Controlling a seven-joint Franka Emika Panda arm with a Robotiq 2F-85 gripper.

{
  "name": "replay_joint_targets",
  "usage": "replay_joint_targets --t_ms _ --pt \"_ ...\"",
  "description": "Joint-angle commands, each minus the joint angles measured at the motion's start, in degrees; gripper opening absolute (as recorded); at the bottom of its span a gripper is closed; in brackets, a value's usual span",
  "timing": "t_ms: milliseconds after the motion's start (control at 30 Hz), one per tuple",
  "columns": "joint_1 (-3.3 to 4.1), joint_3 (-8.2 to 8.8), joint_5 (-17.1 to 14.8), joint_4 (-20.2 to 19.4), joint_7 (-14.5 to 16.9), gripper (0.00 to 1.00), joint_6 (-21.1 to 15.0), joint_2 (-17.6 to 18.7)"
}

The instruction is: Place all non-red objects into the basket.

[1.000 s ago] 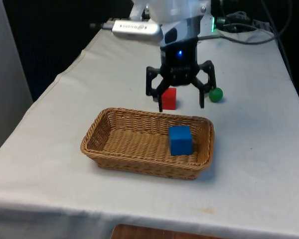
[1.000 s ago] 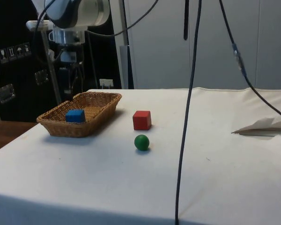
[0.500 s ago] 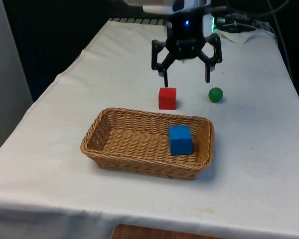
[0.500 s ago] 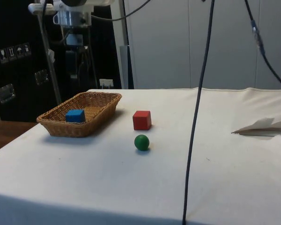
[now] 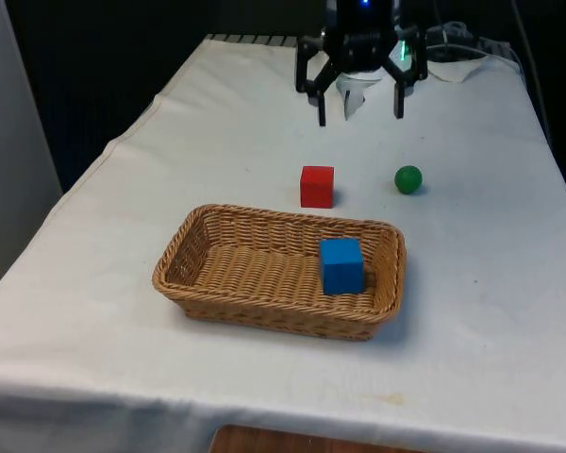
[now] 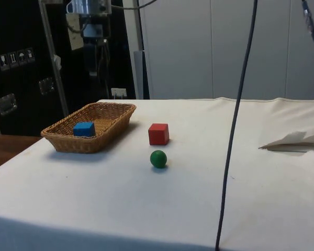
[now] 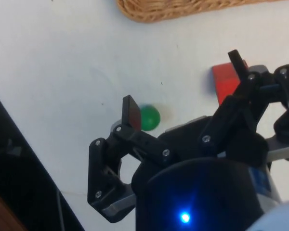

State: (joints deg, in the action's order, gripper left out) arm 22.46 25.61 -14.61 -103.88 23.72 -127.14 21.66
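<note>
A wicker basket (image 5: 217,283) (image 6: 107,114) (image 7: 183,9) sits near the table's front with a blue cube (image 5: 341,265) (image 6: 84,129) inside it. Behind the basket a red cube (image 5: 317,186) (image 6: 158,134) (image 7: 225,82) rests on the cloth. A green ball (image 5: 408,179) (image 6: 158,158) (image 7: 150,117) lies to the front view's right of the red cube. My gripper (image 5: 360,104) (image 7: 183,84) hangs open and empty high above the table, on the basket's side of the red cube and the ball. One of its fingers (image 7: 131,113) lines up beside the ball in the wrist view.
A crumpled white paper (image 6: 295,141) lies on the cloth at the far end in the side view. Black cables (image 6: 235,130) hang across the side view. Cables (image 5: 472,57) also lie at the table's far end by the robot.
My open gripper has risen and pulled back from just above the basket's rear rim to high on the basket's side of the red cube. The objects have stayed put.
</note>
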Motion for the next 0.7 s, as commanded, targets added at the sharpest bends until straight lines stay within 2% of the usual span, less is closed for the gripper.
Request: replay_joint_targets --t_ms 0,133,167,200,400,433,467,533,633,667 --pt "0.69 0.52 0.7 -0.8 -0.6 1.0 -0.4 -0.7" --pt "0.63 -0.34 3.3 -3.3 -2.0 1.0 -0.3 -3.6" --pt "0.06 -0.8 2.6 -2.8 -1.4 1.0 0.0 -3.2" --pt "0.63 -0.52 3.8 -3.8 -2.3 1.0 -0.3 -4.2" --pt "0.57 -1.78 7.2 -7.3 -4.5 1.0 -0.1 -8.5" --pt "0.06 -2.01 6.1 -6.6 -3.6 1.0 0.0 -7.7" --pt "0.57 -2.01 7.7 -7.9 -4.9 1.0 -0.1 -9.2" --pt "0.52 -2.75 8.9 -9.5 -5.9 1.0 -0.1 -10.9" --pt "0.4 -3.5 9.7 -11.0 -6.7 1.0 -0.3 -12.4" --pt "0.06 -3.61 8.9 -10.5 -5.9 1.0 0.0 -11.9"
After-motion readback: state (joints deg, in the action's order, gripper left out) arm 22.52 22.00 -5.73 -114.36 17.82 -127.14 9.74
